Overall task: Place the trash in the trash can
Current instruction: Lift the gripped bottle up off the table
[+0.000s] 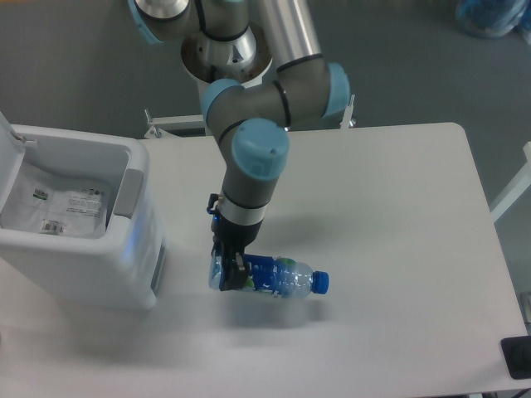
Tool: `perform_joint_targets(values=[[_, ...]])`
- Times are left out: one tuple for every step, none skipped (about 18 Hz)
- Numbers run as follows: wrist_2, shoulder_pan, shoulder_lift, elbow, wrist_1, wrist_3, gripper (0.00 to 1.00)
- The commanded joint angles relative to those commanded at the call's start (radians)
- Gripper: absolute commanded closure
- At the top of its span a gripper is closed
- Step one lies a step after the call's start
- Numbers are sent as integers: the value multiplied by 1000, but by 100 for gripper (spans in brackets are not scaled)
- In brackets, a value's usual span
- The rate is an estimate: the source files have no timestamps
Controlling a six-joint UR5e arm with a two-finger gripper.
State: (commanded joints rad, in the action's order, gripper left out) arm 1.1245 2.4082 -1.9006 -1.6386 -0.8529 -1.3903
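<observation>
A small clear bottle (278, 279) with a blue label and blue cap hangs level above the white table (398, 249), casting a shadow below it. My gripper (229, 274) is shut on the bottle's base end, with the cap pointing right. The white trash can (83, 261) stands at the left with its lid up. Inside it lies a clear pouch (62, 206) with a white printed label. The gripper is just right of the can's front corner.
The arm's base (224, 58) stands behind the table's far edge. A dark object (518, 356) sits at the lower right corner. A grey tab (129, 192) lines the can's right rim.
</observation>
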Motion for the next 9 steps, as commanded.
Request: perform_joint_targets(values=[[-24, 5, -3, 38, 0, 45, 29], [-57, 9, -8, 74, 0, 97, 28], [-95, 17, -9, 103, 0, 155, 28], [-133, 25, -11, 130, 0, 206, 28], [-164, 26, -11, 154, 0, 247, 28], [-187, 31, -11, 172, -2, 292, 28], [-206, 32, -11, 183, -2, 328, 28], [-222, 32, -6, 194, 0, 361, 28], [-224, 31, -2, 200, 0, 376, 28]])
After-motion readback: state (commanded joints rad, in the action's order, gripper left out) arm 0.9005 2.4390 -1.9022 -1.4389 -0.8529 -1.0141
